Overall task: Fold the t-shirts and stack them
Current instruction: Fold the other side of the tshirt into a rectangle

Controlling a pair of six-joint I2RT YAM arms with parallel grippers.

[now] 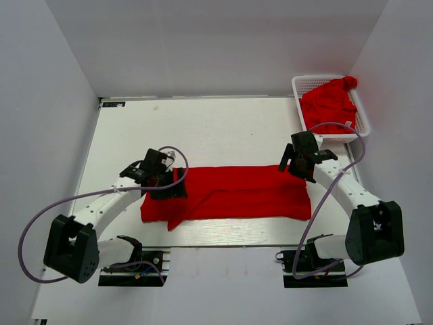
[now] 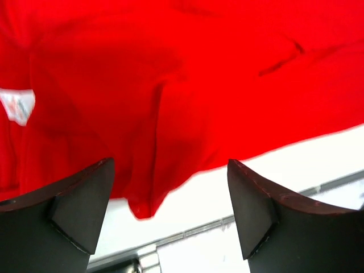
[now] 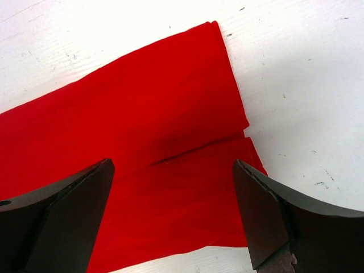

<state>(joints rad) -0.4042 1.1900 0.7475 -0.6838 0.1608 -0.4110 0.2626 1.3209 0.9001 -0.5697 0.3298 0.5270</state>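
Left gripper (image 2: 169, 182) fingers fill the bottom of its wrist view, spread wide with nothing between them: released. It hangs over the left end of the shirt (image 1: 237, 193), where the cloth is rumpled, with one raised fold ridge and a small white label (image 2: 17, 106) at the left. Right gripper (image 3: 172, 176) is likewise spread and empty, above the shirt's right end, where two flat layers meet at a straight crease. Shirt: bright red, folded into a long band across the middle of the table (image 1: 203, 128), between the grippers. Near edge is uneven at the left, with a flap pointing towards the table front. White table surface shows all round the band, widest on the far side. At the far right corner a basket (image 1: 302, 87) holds more red shirts (image 1: 329, 103), well apart from the band.
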